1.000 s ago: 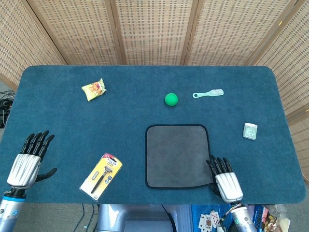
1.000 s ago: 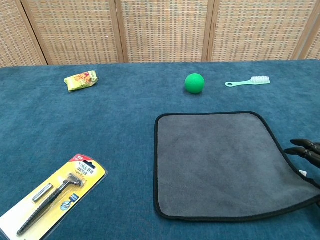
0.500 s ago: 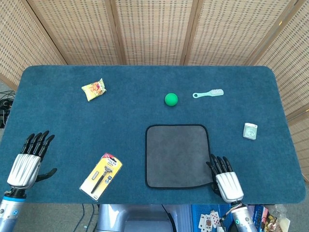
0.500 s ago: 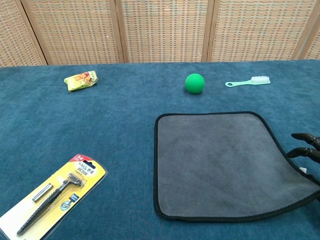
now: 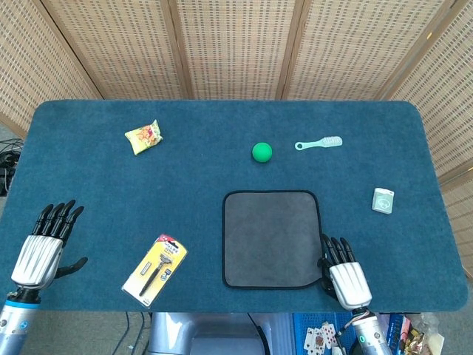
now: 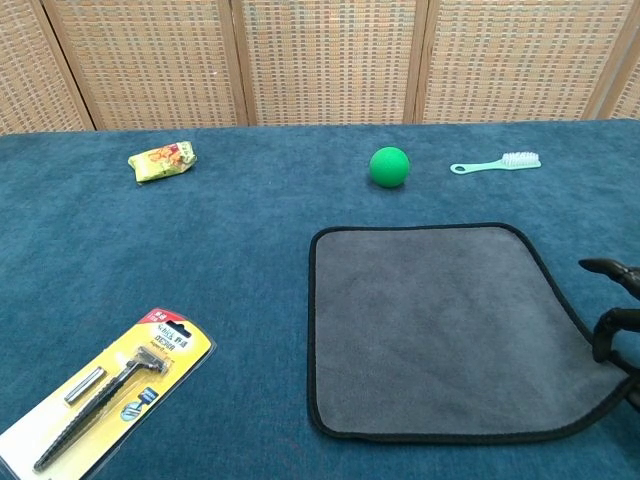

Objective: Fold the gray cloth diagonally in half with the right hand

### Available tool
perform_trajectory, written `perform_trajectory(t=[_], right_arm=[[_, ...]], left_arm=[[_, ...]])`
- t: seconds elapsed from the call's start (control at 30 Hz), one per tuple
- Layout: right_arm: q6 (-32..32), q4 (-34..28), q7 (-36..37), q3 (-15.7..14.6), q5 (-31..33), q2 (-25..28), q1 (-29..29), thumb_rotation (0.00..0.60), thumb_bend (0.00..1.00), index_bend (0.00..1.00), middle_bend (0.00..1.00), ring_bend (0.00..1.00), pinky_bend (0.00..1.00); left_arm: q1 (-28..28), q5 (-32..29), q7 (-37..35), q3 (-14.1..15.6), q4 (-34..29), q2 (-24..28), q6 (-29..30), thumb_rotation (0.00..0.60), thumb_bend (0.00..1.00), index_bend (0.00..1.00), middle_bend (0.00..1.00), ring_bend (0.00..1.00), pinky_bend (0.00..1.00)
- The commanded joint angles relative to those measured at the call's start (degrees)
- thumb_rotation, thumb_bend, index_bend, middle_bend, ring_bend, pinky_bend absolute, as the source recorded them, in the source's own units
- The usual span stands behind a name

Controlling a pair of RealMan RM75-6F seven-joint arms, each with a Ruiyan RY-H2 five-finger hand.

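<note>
The gray cloth (image 5: 271, 238) (image 6: 447, 327) with a black hem lies flat and unfolded on the blue table, right of centre and near the front edge. My right hand (image 5: 342, 271) sits at the cloth's near right corner, its dark fingers (image 6: 616, 325) curled over the hem. It is closing on that corner. In the chest view only its fingertips show at the right edge. My left hand (image 5: 43, 247) hovers far off at the front left, fingers spread and empty.
A packaged razor (image 5: 156, 267) (image 6: 105, 387) lies at the front left. Behind the cloth are a green ball (image 5: 261, 151) (image 6: 389, 166) and a mint brush (image 5: 319, 143) (image 6: 496, 161). A yellow snack packet (image 5: 144, 136) (image 6: 163, 160) lies at the back left, a small white box (image 5: 383, 200) at the right.
My right hand has closed further, and its fingertips have shifted at the cloth's near right corner. That corner has shifted a little; the left hand has not moved.
</note>
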Motion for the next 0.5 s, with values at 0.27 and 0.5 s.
perform_trajectory(t=[0.27,0.5], right_arm=[[0.3,0.6,1.5,0.3,-0.3,-0.5,0.3,0.600,0.54,0.57,0.09,0.00,0.00],[0.1,0.7,1.8,0.9,-0.4,-0.7,0.9,0.600,0.54,0.59,0.09,0.00,0.00]], left_arm=[[0.0,0.1,0.1,0.0,0.0,-0.1,0.0,0.600,0.16,0.00,0.00,0.00,0.00],[0.0,0.0,0.1,0.0,0.0,-0.1,0.0,0.600,0.16,0.00,0.00,0.00,0.00]])
